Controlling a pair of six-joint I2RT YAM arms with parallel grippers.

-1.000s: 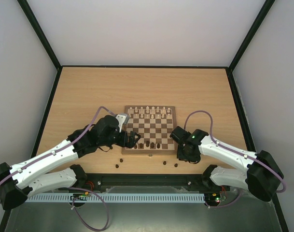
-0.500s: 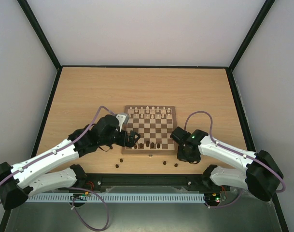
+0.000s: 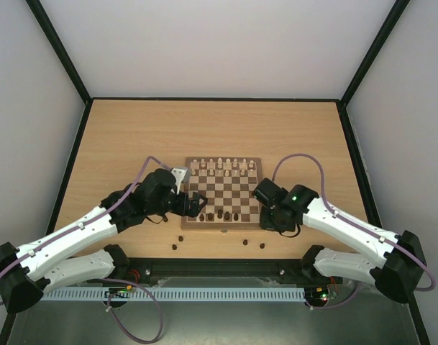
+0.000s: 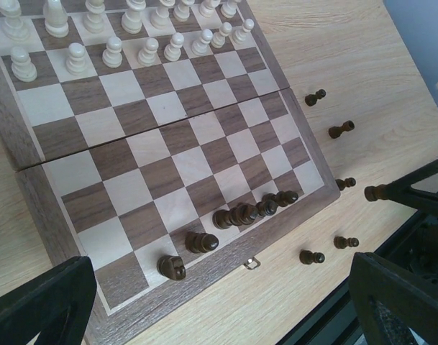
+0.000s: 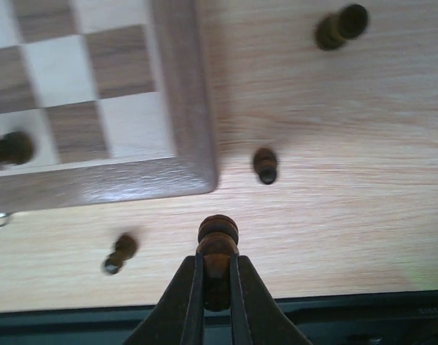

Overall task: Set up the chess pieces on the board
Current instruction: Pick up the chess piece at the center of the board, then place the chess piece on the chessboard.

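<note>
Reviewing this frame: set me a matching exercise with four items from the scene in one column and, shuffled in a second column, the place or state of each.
Column one
1. cream pieces
2. placed dark pieces
3. held dark piece
4. left tool

Column two
A. clamped in the right tool
B. open, holding nothing
C. far two rows of the board
D. row along its near edge

Pairs: 1-C, 2-D, 3-A, 4-B
</note>
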